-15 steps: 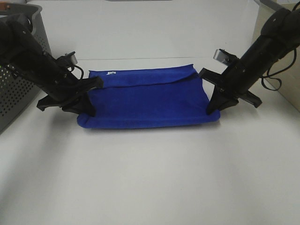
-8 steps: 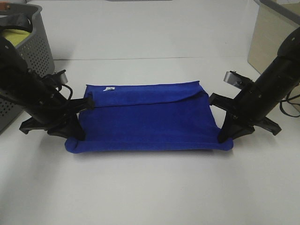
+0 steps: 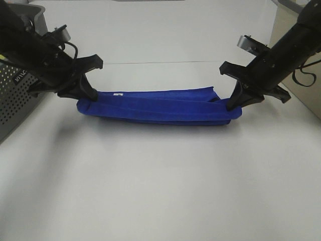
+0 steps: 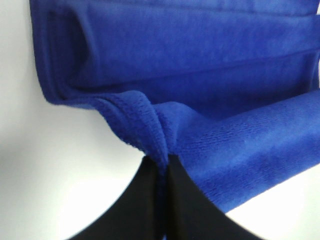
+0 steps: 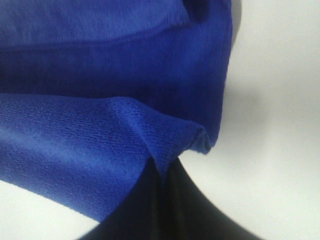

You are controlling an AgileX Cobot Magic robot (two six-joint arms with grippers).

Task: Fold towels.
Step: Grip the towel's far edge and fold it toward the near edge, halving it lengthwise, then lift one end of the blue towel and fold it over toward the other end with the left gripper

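A blue towel lies on the white table with its front edge held up in the air. My left gripper is shut on the towel's left front corner, over the left end of the towel. My right gripper is shut on the right front corner, over the right end. In the left wrist view the black fingers pinch a ridge of blue cloth. In the right wrist view the fingers pinch the towel's edge the same way.
A grey perforated laundry basket stands at the left edge, behind my left arm. A beige cabinet side stands at the right edge behind my right arm. The white table stretches toward the front.
Both grippers have carried the towel's front edge up and partway back toward its rear edge. The flat towel is now partway through a fold.
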